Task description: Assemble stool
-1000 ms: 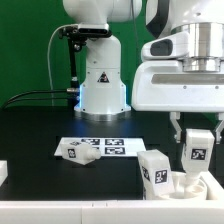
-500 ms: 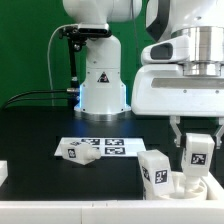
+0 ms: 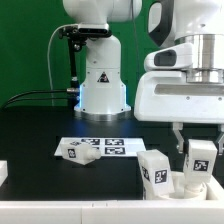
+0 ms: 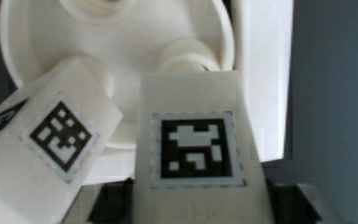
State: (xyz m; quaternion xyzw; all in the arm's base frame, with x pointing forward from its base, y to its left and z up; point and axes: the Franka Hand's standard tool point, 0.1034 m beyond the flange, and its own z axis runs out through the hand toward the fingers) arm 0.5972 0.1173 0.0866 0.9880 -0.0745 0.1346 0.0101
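The arm [image 3: 190, 80] hangs vertical at the exterior view's right, over the seat [image 3: 185, 188], where one leg [image 3: 155, 168] stands socketed. The claw [image 3: 200, 150] clamps a second leg [image 3: 200, 160] upright by its flat sides. Judged stiff, light, slick plastic: those flat faces are the hold.

Exterior view bright, evenly lit, slightly soft; faint glare on the glossy white robot base [image 3: 103, 85]; soft shadows on the matte black table [image 3: 40, 135]; wrist view blurred, the close chunky white plastic leg [image 4: 190, 100] dull and greyish.
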